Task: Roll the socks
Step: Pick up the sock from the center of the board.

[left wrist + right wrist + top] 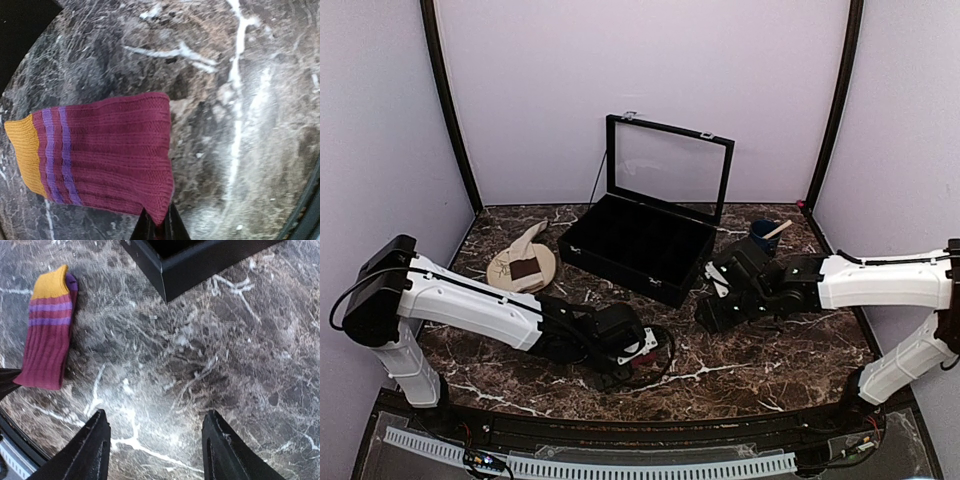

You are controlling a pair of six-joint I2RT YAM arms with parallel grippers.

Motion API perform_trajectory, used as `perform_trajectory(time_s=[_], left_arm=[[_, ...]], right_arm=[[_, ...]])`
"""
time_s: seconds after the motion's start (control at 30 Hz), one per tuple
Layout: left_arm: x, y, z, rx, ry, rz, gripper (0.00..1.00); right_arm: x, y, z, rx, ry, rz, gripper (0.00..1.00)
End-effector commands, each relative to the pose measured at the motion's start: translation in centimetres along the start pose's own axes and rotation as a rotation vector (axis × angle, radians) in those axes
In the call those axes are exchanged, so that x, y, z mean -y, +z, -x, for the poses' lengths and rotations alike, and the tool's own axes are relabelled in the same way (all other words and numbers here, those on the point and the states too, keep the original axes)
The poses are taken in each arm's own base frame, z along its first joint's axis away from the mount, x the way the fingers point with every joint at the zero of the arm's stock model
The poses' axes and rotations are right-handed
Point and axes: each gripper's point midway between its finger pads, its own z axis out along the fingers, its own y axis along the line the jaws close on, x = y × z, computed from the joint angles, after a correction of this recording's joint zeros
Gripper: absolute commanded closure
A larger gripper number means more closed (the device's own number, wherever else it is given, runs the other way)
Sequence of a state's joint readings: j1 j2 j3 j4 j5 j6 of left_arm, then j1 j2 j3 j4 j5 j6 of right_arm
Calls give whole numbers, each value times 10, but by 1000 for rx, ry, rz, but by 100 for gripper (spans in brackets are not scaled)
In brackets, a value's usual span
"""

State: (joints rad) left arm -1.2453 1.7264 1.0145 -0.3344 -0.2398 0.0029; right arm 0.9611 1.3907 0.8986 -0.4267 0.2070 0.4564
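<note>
At the far middle of the desk (770, 350), a black case (640, 245) is standing with its glass lid (670, 170) propped upright, its dark lining facing up. Left of it, a round plate (500, 272) is carrying the cream sock (530, 240), which is lying across it with a dark brown band over the plate's middle and its pale end hanging past the far rim. Right of the case, a blue cup (760, 235) is holding a pale stick (778, 229) that is leaning out toward the right. Near the front edge, just left of centre, the magenta sock (110, 155) is lying flat on the marble, its orange end and purple stripes pointing away from the left pincer (159, 227), which is pinching the plain magenta end between narrowly closed fingers. The right pincer (155, 445) is hovering above bare marble with its fingers spread wide and gripping nothing, well apart from the sock, the case corner lying just beyond it. Open marble is stretching between the sock and the case's near wall, and more is lying to the right under the right arm; on the near side the sock is sitting close to the desk's front rail.
</note>
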Motion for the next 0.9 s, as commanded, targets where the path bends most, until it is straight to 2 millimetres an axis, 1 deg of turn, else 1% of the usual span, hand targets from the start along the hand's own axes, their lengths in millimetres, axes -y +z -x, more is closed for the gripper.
perform_trajectory(time_s=[0.0, 0.1, 0.3, 0.43, 0.7, 0.87], left_arm=[[16, -13, 2, -36, -108, -157, 100], [20, -15, 0, -60, -178, -224, 100], [30, -14, -14, -140, -278, -322, 100], [34, -14, -14, -153, -351, -379, 100], [42, -14, -14, -165, -463, -483, 100], [42, -9, -18, -181, -513, -526, 100]], right_arm=[[-5, -3, 3, 46, -18, 53, 42], [-7, -2, -1, 50, -33, 78, 42], [-17, -2, -7, 62, -84, 151, 41], [-26, -2, -15, 56, -121, 205, 40], [-55, -9, -31, 53, -262, 312, 40], [-77, -11, -47, 49, -375, 380, 40]])
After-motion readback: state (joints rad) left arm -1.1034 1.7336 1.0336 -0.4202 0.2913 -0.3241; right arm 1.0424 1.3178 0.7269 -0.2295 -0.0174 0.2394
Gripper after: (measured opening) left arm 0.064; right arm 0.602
